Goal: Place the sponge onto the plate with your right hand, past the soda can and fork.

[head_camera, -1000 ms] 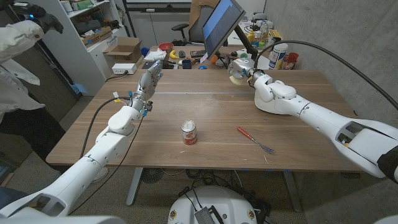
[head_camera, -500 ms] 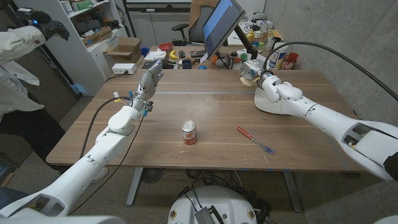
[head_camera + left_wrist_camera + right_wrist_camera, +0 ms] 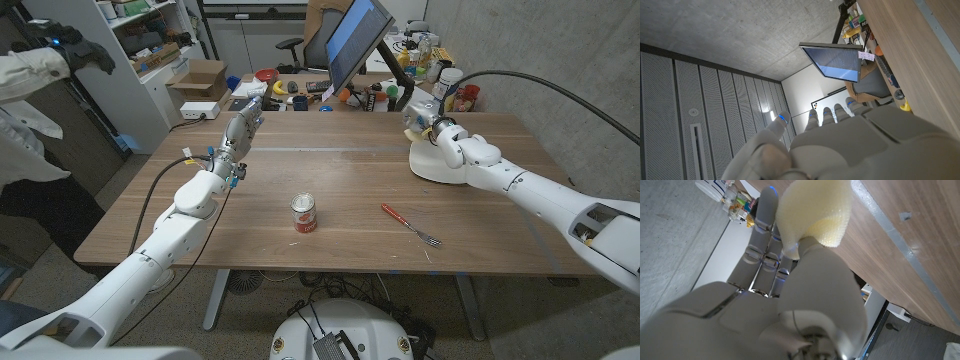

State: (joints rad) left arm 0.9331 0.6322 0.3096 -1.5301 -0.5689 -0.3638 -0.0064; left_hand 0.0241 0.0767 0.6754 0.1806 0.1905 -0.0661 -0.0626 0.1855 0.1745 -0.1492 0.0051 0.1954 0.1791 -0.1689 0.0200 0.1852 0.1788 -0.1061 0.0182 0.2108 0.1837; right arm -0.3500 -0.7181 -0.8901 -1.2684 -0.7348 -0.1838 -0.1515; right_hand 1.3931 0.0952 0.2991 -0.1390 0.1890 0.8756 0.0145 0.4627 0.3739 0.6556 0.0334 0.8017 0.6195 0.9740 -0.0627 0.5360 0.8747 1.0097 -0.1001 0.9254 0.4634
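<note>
Left hand [image 3: 243,128] hangs over the table's far left, fingers extended, holding nothing. Mid-table stands the soda can [image 3: 304,213], then the fork [image 3: 410,225]. Right hand [image 3: 425,118] pinches the sponge [image 3: 812,211] above the plate's [image 3: 432,169] far edge.

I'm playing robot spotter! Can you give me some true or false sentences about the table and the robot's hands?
1. The right hand holds the pale yellow foam sponge. True.
2. The sponge lies on the round white plate. False: it is in the hand, above the plate's far edge.
3. The red soda can is tipped over. False: it stands upright.
4. The red-handled metal fork lies on the wooden table. True.
5. The left hand grips the can. False: it holds nothing.
</note>
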